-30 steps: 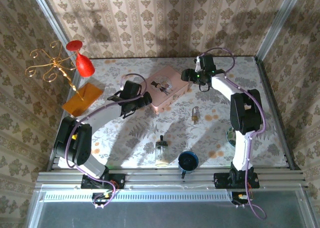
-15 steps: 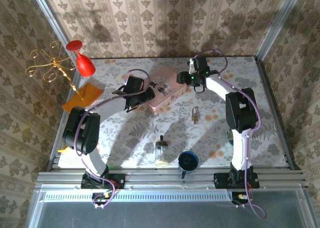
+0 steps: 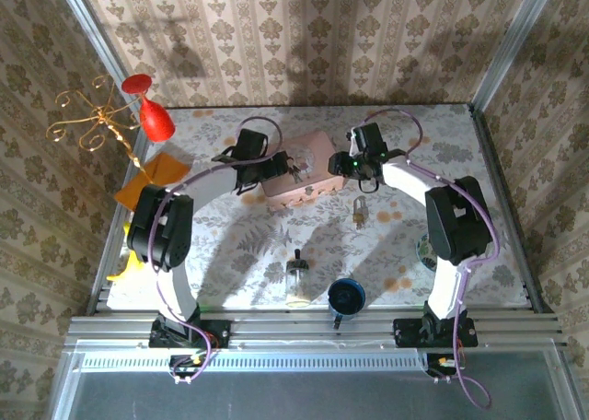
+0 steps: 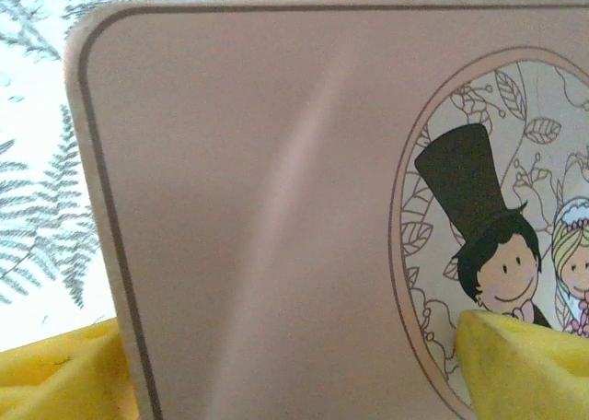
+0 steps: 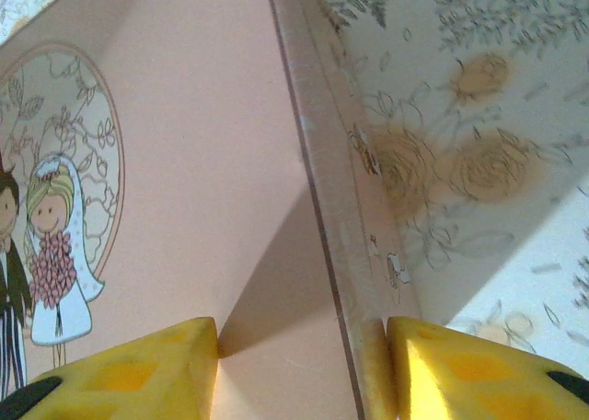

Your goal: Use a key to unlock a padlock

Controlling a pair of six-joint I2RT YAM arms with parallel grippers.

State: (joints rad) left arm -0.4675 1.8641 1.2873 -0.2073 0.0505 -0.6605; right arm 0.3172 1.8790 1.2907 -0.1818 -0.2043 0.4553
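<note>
Padlock (image 3: pixel 357 210) — small, brass-yellow — looks stiff, slick: pinch its body. Left hand (image 4: pixel 290 369) wide, right hand (image 5: pixel 304 365) half-open, straddling pink box (image 3: pixel 308 157).

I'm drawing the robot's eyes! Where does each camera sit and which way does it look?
Top external: high behind the arms, looking down at the table; both arms reach the pink box.
Left wrist: on the left wrist, facing the box lid; left gripper's fingers at the bottom.
Right wrist: on the right wrist, facing the box's edge; right gripper's fingers straddle it.
Both wrist views share the lid's bride-and-groom picture.
</note>
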